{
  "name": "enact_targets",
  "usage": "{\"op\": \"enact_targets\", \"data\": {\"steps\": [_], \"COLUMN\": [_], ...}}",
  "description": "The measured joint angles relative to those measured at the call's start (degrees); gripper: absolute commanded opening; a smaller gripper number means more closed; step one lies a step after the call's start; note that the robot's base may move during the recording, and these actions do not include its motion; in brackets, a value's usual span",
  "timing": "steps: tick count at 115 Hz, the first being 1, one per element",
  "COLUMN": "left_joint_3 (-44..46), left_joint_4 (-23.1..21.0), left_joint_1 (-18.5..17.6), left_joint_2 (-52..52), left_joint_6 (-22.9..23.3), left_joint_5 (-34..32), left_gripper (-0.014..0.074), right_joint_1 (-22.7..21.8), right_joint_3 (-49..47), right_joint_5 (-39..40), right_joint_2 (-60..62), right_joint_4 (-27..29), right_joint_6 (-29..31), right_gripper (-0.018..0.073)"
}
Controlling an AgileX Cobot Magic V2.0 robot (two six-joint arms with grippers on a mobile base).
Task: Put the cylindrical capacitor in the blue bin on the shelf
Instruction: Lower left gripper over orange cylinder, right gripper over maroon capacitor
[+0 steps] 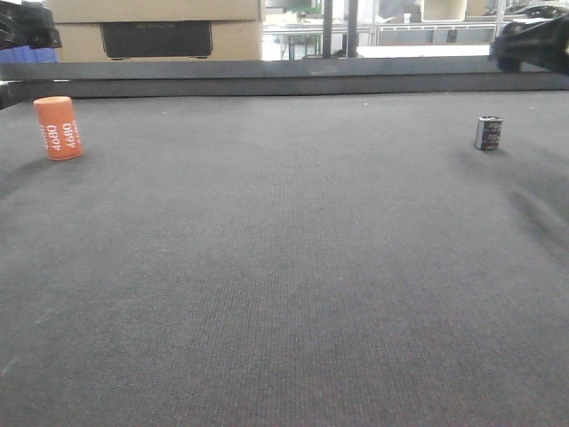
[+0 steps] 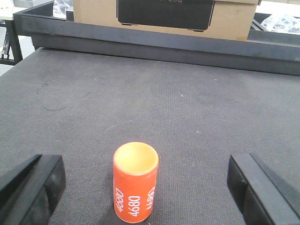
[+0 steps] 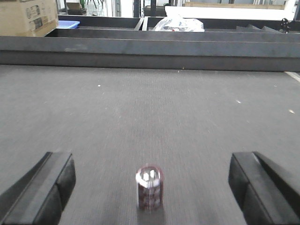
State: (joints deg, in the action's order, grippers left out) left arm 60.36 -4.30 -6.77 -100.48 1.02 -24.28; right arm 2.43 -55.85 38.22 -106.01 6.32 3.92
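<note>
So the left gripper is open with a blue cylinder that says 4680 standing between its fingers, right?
No, the cylinder marked 4680 is orange, not blue, as the left wrist view shows. It does stand upright between the fingers of the open left gripper.

Workshop: felt-topped bench [image 1: 284, 294], cardboard box [image 2: 234, 21].

My right gripper [image 3: 151, 161] is spread wide, its black fingers [image 3: 44, 185] filling the lower corners of the frame, with the cylindrical capacitor [image 3: 149, 187] upright on the grey mat [image 3: 150, 108] at bottom centre between them, touching neither.
</note>
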Motion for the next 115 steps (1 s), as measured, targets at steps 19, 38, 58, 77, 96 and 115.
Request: {"op": "enact_targets", "data": {"steps": [19,38,58,77,96,115], "left_joint_3": [0.0,0.0,0.0,0.0,0.0,0.0], "left_joint_4": [0.0,0.0,0.0,0.0,0.0,0.0], "left_joint_1": [0.0,0.0,0.0,0.0,0.0,0.0], "left_joint_2": [0.0,0.0,0.0,0.0,0.0,0.0], "left_joint_6": [0.0,0.0,0.0,0.0,0.0,0.0], "left_joint_5": [0.0,0.0,0.0,0.0,0.0,0.0], "left_gripper": [0.0610,0.0610,0.0610,0.0610,0.0610,0.0610], "right_joint_1": [-1.6,-2.9,-2.8,-2.8,-2.8,-2.8], "right_joint_3": [-7.4,-13.7,-17.1,-17.3,-17.9,-19.1], "right_joint_5": [0.1,-1.5,-2.4,-3.1,-3.1,-3.2], "right_joint_2": [-7.8,-13.5,-16.9,-19.2,-21.0,-22.9], "right_joint_4": [-0.1,-1.7,-4.8,-4.9,-4.9,-4.9], "right_joint_6": [0.0,0.0,0.0,0.0,0.0,-0.6], "right_gripper": [0.0570,0.0570,0.0570,0.0570,0.0570,0.0570]}}
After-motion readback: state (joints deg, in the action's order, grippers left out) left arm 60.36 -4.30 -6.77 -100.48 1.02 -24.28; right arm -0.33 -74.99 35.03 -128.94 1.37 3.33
